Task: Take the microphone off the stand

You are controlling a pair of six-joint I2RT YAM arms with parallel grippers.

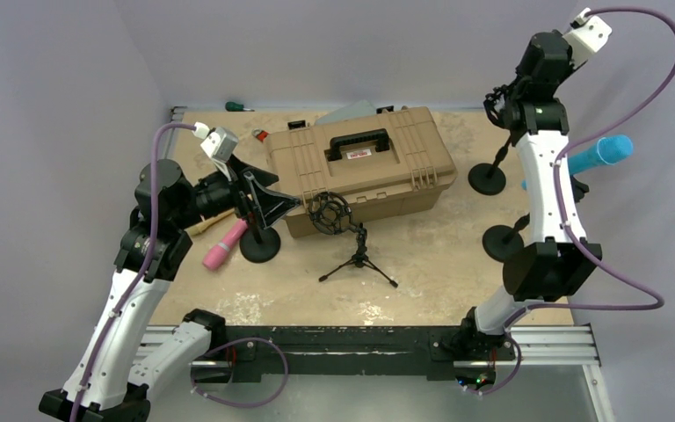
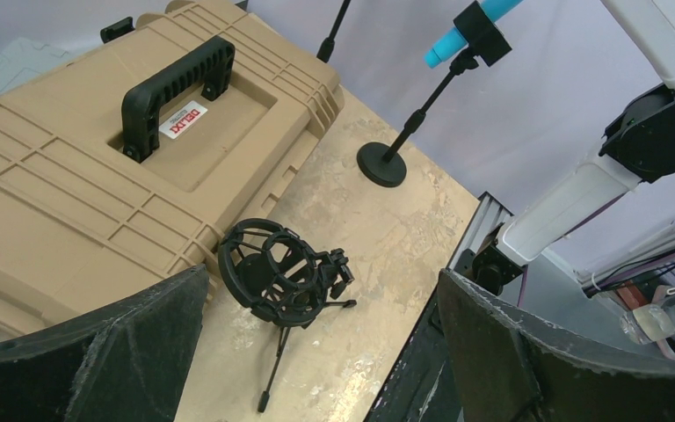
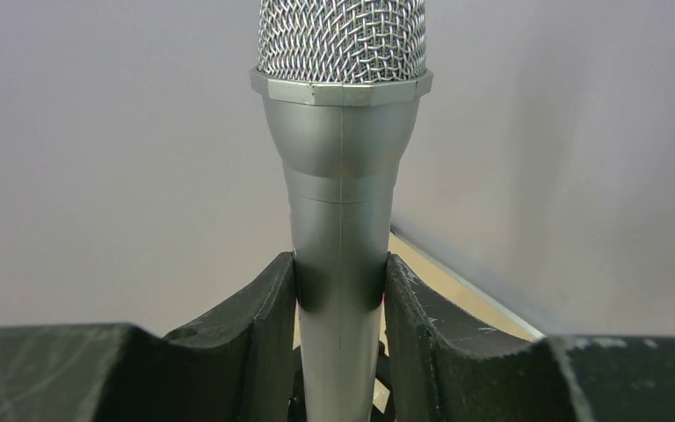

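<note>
Two pads of our right claw (image 3: 340,286) clench the microphone (image 3: 341,158) at its neck, seemingly stiff and slippery; our left claw (image 2: 321,299) gapes empty.

The silver microphone (image 3: 341,220) loses the top of its mesh head to the right wrist view's upper edge, and its lower body runs off the bottom edge between the right gripper's (image 3: 341,286) fingers. From above it cannot be made out against the dark wrist. The blue microphone (image 2: 444,48) is cropped by the left wrist view's top edge; the green-handled item (image 1: 237,106) is a screwdriver.
</note>
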